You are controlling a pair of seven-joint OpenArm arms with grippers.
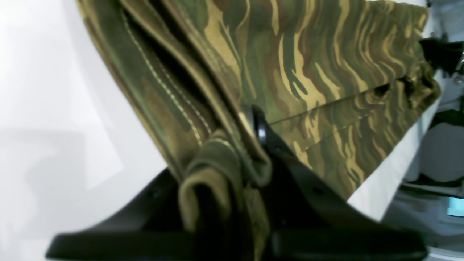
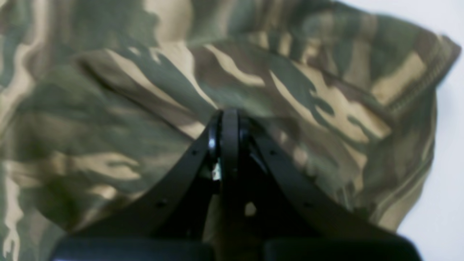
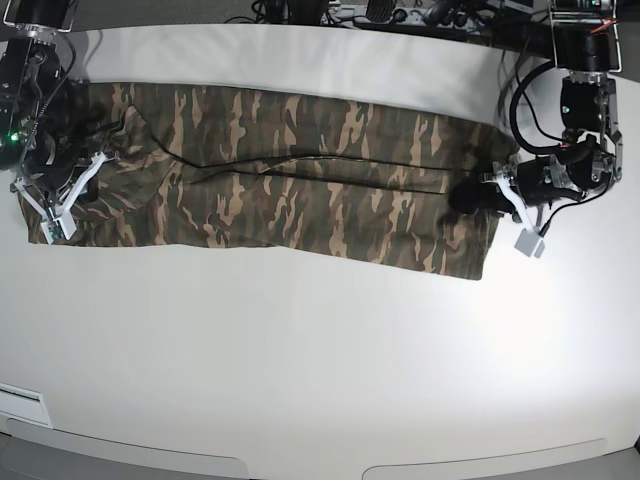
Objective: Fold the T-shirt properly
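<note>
T-shirt [image 3: 270, 195] cloth in green, brown and tan stripes lies in a long flat band across the far half of the big white table [image 3: 320, 350], running from the left side to the right side. It looks folded lengthwise already, so I think the ends are meant to come together next.

On the right side of the scene, the left gripper [image 1: 253, 127] has its two black fingers pinched tight on the stitched edge of the shirt, with folded layers bunched between them. On the left side, the right gripper [image 2: 224, 127] has its fingers pressed together too, with their tips against the cloth. A bit of cloth seems caught there, but I cannot tell for sure.

What could go wrong? If one arm lifts faster than the other, the band could twist or sag in the middle. The bunched layers could also slip out one by one, and the fold would come undone.

At the far edge sit black cables [image 3: 400, 15] and some gear. The table top is smooth and bright.
</note>
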